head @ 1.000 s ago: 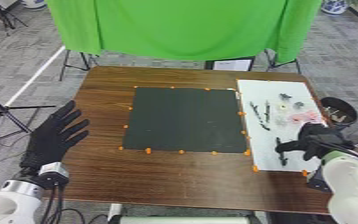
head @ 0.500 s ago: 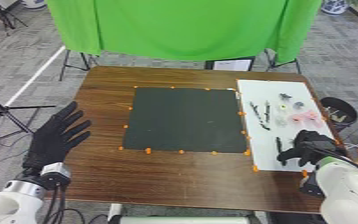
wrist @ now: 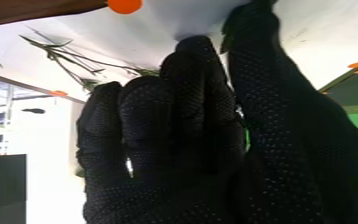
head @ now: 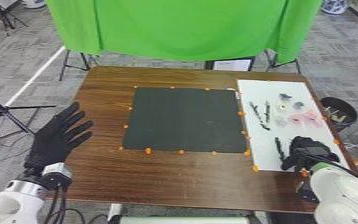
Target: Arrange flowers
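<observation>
My right hand (head: 309,151) is low over the near part of the white sheet (head: 262,140), beside a dark stem (head: 280,148). In the right wrist view, my right hand (wrist: 189,135) has its fingers curled, with green leafy sprigs (wrist: 62,50) beyond the fingertips and a leafy bit partly hidden by the thumb. Farther up the sheet lie dark sprigs (head: 258,114), a pink flower (head: 308,116) and small pale and dark pieces. My left hand (head: 58,137) is held over the table's left edge with straight, spread fingers.
A dark square mat (head: 186,120) edged with orange markers covers the middle of the brown table (head: 184,179). Beyond the table's right edge stands a black bin (head: 339,107). A green cloth (head: 180,30) hangs behind the table.
My right hand has come down closer to the white sheet. The left hand has barely moved.
</observation>
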You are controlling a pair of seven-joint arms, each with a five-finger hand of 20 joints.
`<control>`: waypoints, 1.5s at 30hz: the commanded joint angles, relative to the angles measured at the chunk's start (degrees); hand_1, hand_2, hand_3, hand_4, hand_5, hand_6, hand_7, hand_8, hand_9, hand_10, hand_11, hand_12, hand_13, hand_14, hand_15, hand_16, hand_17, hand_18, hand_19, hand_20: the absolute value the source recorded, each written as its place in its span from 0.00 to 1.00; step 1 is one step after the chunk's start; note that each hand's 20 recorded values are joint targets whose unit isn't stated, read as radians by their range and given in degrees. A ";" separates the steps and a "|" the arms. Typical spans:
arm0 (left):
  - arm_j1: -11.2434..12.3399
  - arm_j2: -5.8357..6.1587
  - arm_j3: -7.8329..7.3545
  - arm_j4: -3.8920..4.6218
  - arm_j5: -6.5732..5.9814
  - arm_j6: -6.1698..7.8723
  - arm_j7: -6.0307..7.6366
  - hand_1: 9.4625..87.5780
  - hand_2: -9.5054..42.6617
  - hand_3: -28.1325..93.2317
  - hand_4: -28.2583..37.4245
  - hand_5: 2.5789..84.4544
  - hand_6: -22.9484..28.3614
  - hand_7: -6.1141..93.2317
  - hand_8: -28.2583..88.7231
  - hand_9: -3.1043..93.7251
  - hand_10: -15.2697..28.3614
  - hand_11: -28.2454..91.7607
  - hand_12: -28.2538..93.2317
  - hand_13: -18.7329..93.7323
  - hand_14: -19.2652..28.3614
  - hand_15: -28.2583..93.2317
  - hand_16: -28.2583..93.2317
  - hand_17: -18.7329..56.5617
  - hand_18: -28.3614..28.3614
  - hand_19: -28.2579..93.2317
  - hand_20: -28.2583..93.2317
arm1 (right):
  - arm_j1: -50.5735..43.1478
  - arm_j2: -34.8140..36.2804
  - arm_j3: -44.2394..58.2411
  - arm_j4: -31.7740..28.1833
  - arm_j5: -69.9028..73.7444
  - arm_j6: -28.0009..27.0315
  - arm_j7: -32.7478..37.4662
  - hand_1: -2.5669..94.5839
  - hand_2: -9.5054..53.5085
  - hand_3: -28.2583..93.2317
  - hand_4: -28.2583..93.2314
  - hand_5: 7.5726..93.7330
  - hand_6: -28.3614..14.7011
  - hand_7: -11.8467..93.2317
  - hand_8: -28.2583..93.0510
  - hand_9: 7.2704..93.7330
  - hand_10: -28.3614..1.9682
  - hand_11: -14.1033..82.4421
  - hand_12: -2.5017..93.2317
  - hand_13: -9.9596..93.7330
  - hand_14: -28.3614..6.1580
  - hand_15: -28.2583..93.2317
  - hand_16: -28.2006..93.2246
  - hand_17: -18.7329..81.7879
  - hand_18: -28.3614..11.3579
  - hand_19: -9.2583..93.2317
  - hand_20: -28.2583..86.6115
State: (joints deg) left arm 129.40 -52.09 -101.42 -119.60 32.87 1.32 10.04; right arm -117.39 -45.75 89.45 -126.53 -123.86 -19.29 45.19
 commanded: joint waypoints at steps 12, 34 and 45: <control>-0.42 -0.10 0.43 0.59 0.29 -1.27 -1.15 0.18 0.08 0.80 0.00 0.26 0.52 0.23 0.15 0.24 0.59 0.35 0.38 0.31 0.73 0.46 0.23 0.10 0.83 0.51 0.31 | 0.63 -1.11 -1.57 1.36 1.16 -1.28 1.07 0.46 0.00 0.51 0.00 0.56 0.58 0.46 0.11 0.57 0.48 0.75 0.46 0.63 0.47 0.90 0.51 0.43 0.16 0.89 0.63; 0.19 -0.85 -0.08 0.40 0.62 -2.05 -2.35 0.18 0.10 0.80 0.00 0.26 0.52 0.23 0.15 0.24 0.59 0.35 0.38 0.31 0.73 0.46 0.23 0.10 0.83 0.51 0.30 | 2.61 -2.29 -4.53 6.05 3.53 -4.02 0.07 0.62 0.00 0.59 0.00 0.69 0.70 0.53 0.27 0.73 0.61 0.75 0.50 0.76 0.60 0.89 0.54 0.51 0.22 0.92 0.63; -0.01 -1.20 0.20 0.49 0.32 -1.78 -2.25 0.18 0.11 0.80 0.00 0.26 0.52 0.23 0.15 0.24 0.59 0.35 0.38 0.31 0.73 0.46 0.23 0.10 0.83 0.51 0.30 | -0.92 -2.44 -2.33 7.13 7.83 8.54 -7.13 0.40 0.03 0.99 0.09 0.64 0.70 0.69 0.44 0.78 0.66 0.81 0.70 0.79 0.57 0.94 0.58 0.52 0.20 0.95 0.66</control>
State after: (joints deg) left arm 128.93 -52.67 -101.25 -119.16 33.18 -0.12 8.19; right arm -112.71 -47.50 87.86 -121.24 -118.01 -17.67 42.82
